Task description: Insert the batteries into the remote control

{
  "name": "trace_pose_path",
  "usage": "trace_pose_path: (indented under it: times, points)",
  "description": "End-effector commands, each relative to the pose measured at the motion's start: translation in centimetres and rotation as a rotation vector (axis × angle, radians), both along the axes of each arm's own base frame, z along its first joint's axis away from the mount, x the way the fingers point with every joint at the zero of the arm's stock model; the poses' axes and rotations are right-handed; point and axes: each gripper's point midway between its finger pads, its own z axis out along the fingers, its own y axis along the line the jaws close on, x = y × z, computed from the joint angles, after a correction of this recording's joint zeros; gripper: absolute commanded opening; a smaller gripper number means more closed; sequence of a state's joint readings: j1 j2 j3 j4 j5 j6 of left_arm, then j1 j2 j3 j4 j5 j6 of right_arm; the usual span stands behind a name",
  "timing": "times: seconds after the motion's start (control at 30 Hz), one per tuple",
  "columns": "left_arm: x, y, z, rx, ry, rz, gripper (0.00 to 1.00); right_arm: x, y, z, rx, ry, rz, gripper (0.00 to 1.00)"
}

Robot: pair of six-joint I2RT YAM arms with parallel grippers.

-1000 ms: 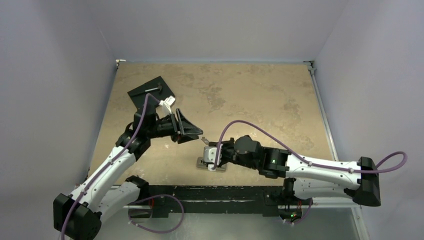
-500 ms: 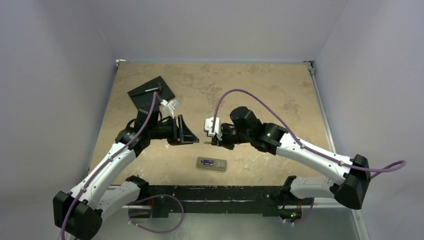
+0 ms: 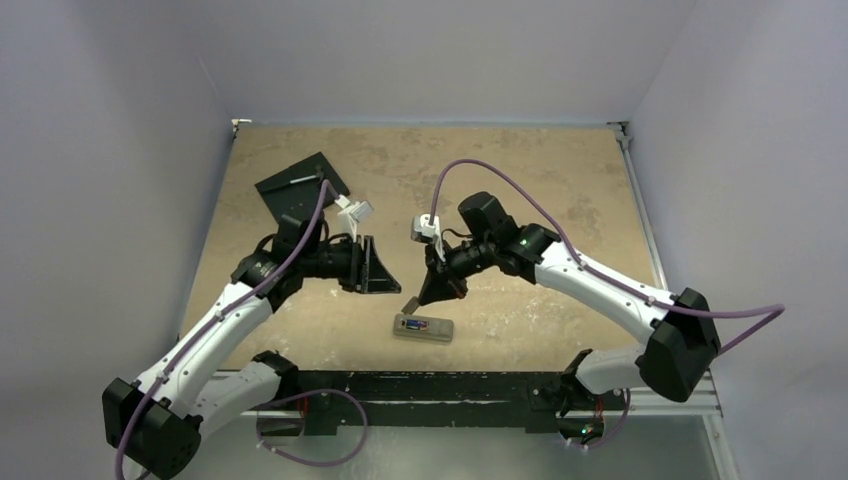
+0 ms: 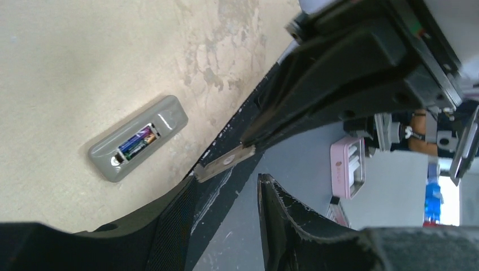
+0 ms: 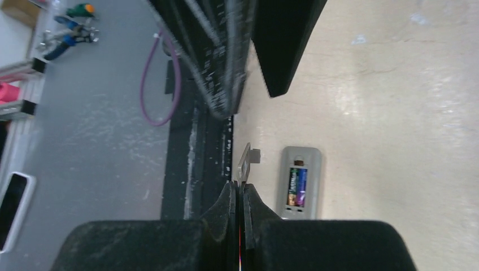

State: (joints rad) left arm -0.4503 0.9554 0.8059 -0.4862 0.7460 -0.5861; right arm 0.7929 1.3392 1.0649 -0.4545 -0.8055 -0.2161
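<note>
The tan counter [image 3: 520, 190] fills the middle of the top view, with both arms reaching in from its near edge. The left arm [image 3: 215, 330] bends up the left side and points right. The right arm [image 3: 600, 290] comes in from the near right and angles back towards the near middle.

A black slab [image 3: 300, 195] lies flat at the far left with a small grey tool [image 3: 303, 180] on top of it, well apart from everything else.

The left pincer [image 4: 227, 180] hangs to the left of the other one, on the far side of the remote. Its fingers are spread apart with nothing between them. The right pincer [image 5: 240, 189] is pressed together on the edge of a thin grey plate [image 5: 244, 162]. The plate juts from its tip and has a small tab on one side. From above, that tip sits just beyond the remote's left end. In both wrist views the plate is beside the remote and apart from it.

The remote [image 5: 302, 157] lies flat near the near edge, about midway between the two arm bases, with its length running left to right. Its grey back faces up and the recess is uncovered.

Both batteries [image 5: 297, 186] lie side by side in that recess, lengthwise with the remote. One is gold-tinted and the other bluish-purple.
</note>
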Motion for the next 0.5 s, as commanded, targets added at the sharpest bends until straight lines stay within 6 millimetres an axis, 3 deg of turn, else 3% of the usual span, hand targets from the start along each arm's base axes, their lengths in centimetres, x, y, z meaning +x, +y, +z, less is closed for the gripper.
trace_pose_path:
  times: [0.0,0.13,0.47]
  points:
    - [-1.2,-1.8,2.8,-0.06,-0.138,-0.124,0.43,-1.1,1.0,2.7,0.095,0.131,0.077,0.0]
    - [-2.1,-2.7,2.6,-0.054,-0.148,-0.166,0.43,-0.8,1.4,3.0,0.117,0.16,0.073,0.0]
    - [-2.4,-2.3,1.3,-0.015,-0.158,-0.177,0.39,-1.2,1.5,3.9,0.177,0.246,0.124,0.0]
